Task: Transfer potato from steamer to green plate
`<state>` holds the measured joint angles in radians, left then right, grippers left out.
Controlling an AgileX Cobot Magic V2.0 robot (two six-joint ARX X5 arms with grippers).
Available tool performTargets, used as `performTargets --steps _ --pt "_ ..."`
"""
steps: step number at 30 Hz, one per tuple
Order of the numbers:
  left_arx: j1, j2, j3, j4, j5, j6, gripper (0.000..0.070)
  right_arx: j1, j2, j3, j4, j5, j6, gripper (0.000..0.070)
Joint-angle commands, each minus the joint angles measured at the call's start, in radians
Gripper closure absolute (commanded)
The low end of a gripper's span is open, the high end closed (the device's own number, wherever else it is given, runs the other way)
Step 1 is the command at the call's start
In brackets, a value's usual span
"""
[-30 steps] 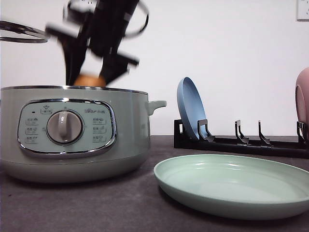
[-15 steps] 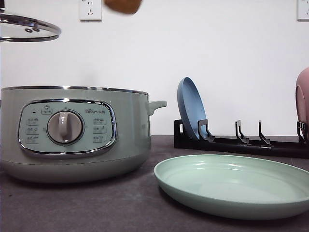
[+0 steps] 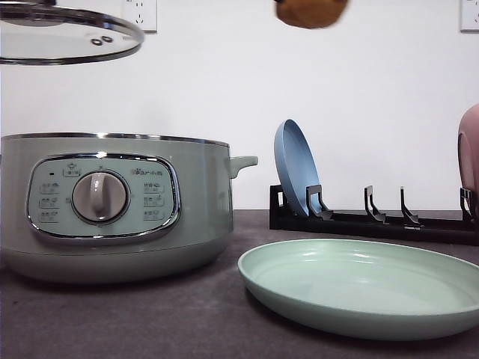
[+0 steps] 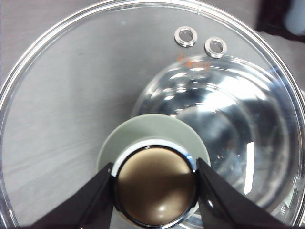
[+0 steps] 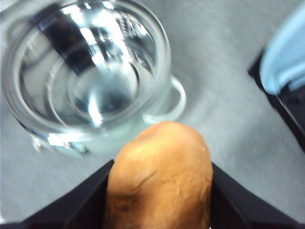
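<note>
The orange-brown potato [image 3: 310, 13] hangs high at the top of the front view, to the right of the steamer [image 3: 112, 202] and above the near left part of the green plate [image 3: 359, 288]. My right gripper [image 5: 159, 191] is shut on the potato [image 5: 159, 171], a dark finger on each side of it, with the open steamer [image 5: 90, 71] below and behind. My left gripper [image 4: 155, 191] is shut on the knob of the glass lid [image 4: 143, 86]. It holds the lid [image 3: 63, 37] level in the air above the steamer's left part.
A black dish rack [image 3: 374, 221] stands behind the green plate, with a blue plate [image 3: 296, 168] upright in it and a pink plate [image 3: 470, 157] at the right edge. The steamer's side handle [image 3: 243, 162] sticks out toward the rack.
The right gripper lifted the potato out of the steamer, then carried it rightward high up. The held lid has shifted right, further over the steamer.
</note>
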<state>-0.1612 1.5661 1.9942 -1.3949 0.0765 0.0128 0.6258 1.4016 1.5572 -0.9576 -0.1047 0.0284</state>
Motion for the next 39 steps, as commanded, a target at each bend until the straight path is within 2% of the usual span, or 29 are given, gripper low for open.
performTargets --steps 1,8,21,28,35,37,39 --pt "-0.021 -0.001 0.034 0.034 0.003 0.005 0.07 0.001 -0.031 -0.075 0.038 0.0 -0.012 0.0519" --pt "-0.109 -0.001 0.034 0.034 0.003 0.005 0.07 -0.002 -0.134 -0.349 0.17 -0.021 -0.014 0.0519" --pt "-0.196 -0.001 0.034 0.033 0.003 0.005 0.07 -0.012 -0.097 -0.717 0.53 -0.052 0.006 0.0519" --pt "-0.218 -0.001 0.034 0.032 0.003 0.002 0.07 -0.025 -0.005 -0.783 0.638 -0.052 0.016 0.0519" --pt "-0.244 -0.001 0.034 0.024 0.003 0.002 0.07 -0.037 0.079 -0.784 0.666 -0.052 0.017 0.0517" --pt "-0.253 -0.001 0.034 0.022 0.003 0.002 0.07 -0.037 0.085 -0.784 0.665 -0.053 0.016 0.0496" --pt "-0.26 -0.001 0.034 0.022 0.003 0.002 0.07 -0.037 0.086 -0.784 0.665 -0.054 0.017 0.0419"
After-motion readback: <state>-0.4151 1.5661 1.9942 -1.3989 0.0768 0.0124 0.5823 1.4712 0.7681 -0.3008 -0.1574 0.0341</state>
